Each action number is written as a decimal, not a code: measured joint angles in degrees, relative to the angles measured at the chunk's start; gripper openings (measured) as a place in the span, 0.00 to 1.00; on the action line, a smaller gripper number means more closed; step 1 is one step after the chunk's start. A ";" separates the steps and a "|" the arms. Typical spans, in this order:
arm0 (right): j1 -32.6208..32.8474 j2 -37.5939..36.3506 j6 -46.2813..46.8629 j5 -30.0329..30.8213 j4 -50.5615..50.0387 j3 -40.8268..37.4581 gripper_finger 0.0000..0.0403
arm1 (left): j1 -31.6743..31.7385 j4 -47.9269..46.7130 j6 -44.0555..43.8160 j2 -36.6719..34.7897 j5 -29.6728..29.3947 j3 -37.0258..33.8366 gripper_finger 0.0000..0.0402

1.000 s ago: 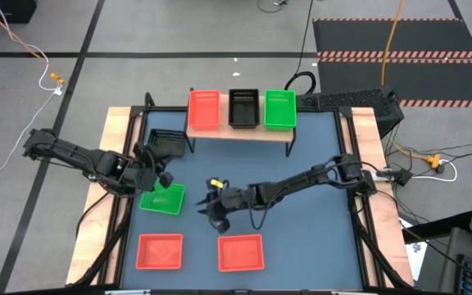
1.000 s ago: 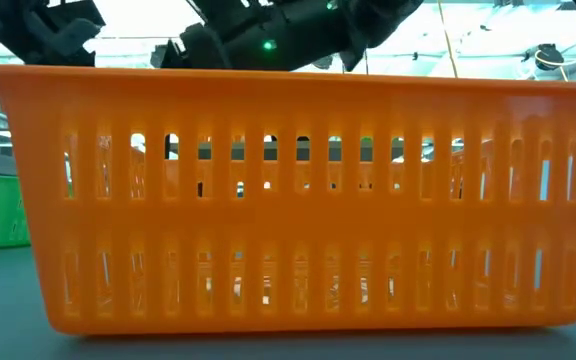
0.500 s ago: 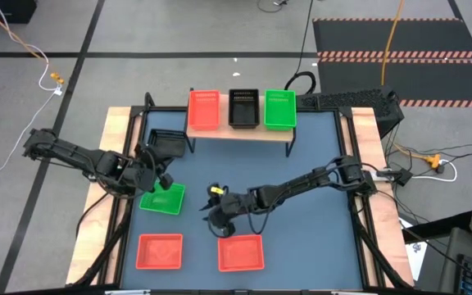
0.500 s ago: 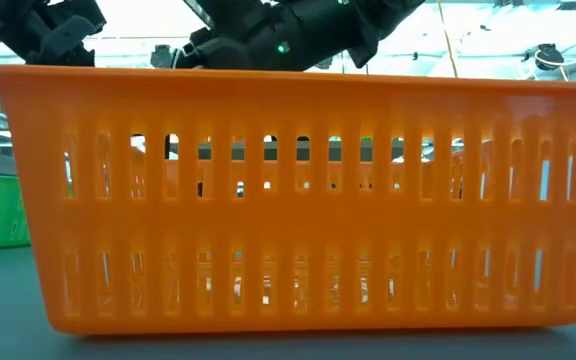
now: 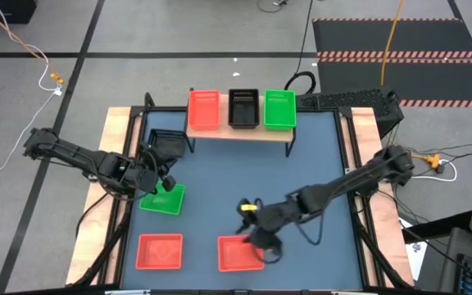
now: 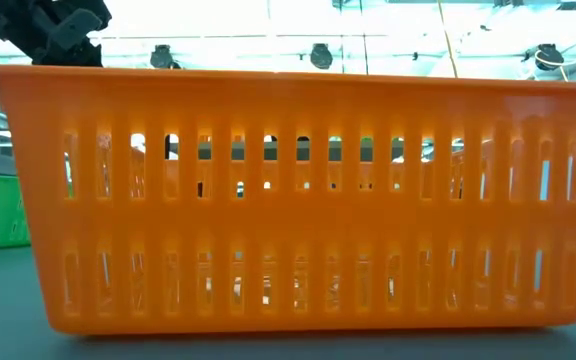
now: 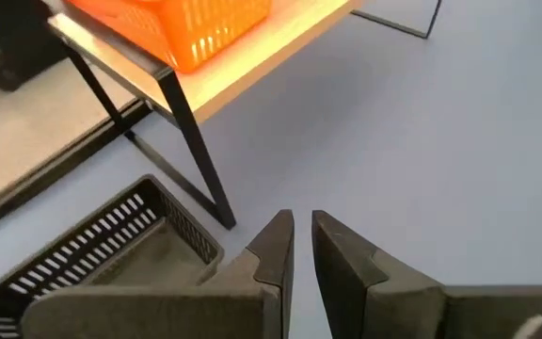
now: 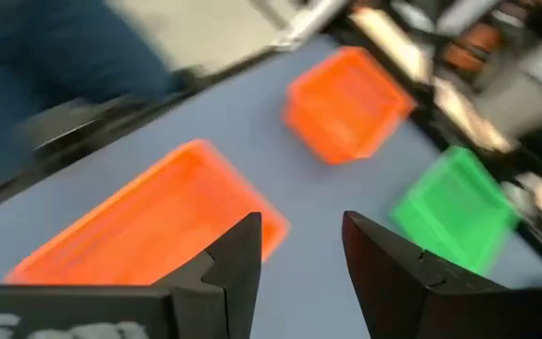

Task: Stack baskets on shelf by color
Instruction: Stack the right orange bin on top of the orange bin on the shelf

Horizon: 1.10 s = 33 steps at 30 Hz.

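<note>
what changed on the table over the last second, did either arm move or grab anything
The right gripper swung from mid-table toward the near edge and now hangs open over the near red basket, gripping nothing. The left gripper stayed at the green basket, fingers nearly closed. The other near red basket, the black basket beside the shelf and the three on it kept their places.
</note>
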 joint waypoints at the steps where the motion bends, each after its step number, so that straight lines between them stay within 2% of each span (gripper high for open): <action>1: 0.42 -1.57 -2.17 -2.70 0.08 -2.16 0.36 | -0.09 0.02 -0.96 0.17 0.00 0.00 0.12; 5: 2.58 -6.03 -10.05 -8.52 3.63 -10.65 0.36 | -1.10 0.01 -3.56 1.74 0.01 0.00 0.12; 10: 4.23 -6.28 -8.66 -9.76 9.19 -17.42 0.35 | -1.52 2.06 -3.93 4.87 -0.06 0.00 0.12; 13: 4.55 -4.32 -8.59 -12.80 12.53 -17.93 0.33 | -1.01 4.69 -2.72 6.23 -1.80 0.00 0.12; 16: 4.82 -1.29 -9.52 -13.00 12.49 -18.07 0.31 | 0.17 8.47 -0.43 7.05 -3.96 0.00 0.12; 19: 4.67 1.33 -11.14 -12.59 10.30 -18.09 0.29 | 1.18 11.89 2.39 7.42 -4.18 0.00 0.12; 25: 4.21 5.39 -15.86 -7.97 9.79 -18.11 0.27 | 1.48 13.06 3.96 7.43 -4.15 0.00 0.12; 30: 3.12 7.28 -16.45 -7.97 8.90 -18.11 0.27 | 1.48 13.04 4.57 7.41 -4.13 0.00 0.12; 33: 3.03 7.35 -16.46 -8.05 8.91 -18.11 0.22 | 1.48 12.91 4.59 7.41 -4.13 0.00 0.12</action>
